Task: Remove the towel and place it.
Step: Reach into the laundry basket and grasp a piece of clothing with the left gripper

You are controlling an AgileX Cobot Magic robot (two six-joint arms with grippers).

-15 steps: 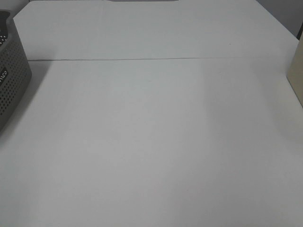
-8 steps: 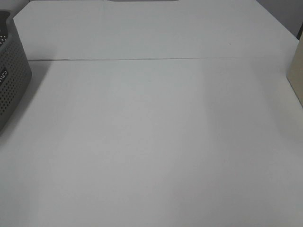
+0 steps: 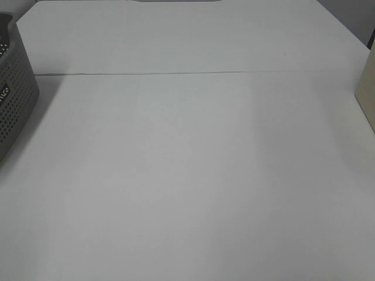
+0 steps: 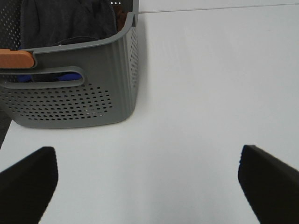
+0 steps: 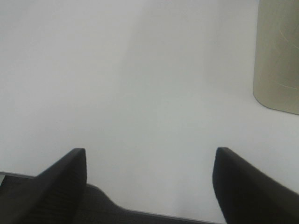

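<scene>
Towel (image 4: 65,21) fabric, very dark and plush, lies bunched inside the grey perforated basket (image 4: 93,98), filling the part of the interior that the left wrist view shows. An orange piece (image 4: 16,58) rests across the basket's rim at the handle, and a blue item (image 4: 60,77) shows through the handle slot below it.

From the high camera, the basket (image 3: 14,88) stands at the far left edge of the white table (image 3: 187,164), mostly cut off by the frame, and the towel cannot be seen there. A thin seam (image 3: 176,73) runs across the table from side to side. A beige object (image 3: 368,88) sits at the right edge, well apart from the basket.

The left end effector (image 4: 147,161) is released, its two dark fingers (image 4: 28,182) spread wide above bare table just in front of the basket and not touching it. The right end effector (image 5: 150,158) is also released, fingers (image 5: 60,182) wide apart over the table, with the beige object (image 5: 278,56) near it on one side.
</scene>
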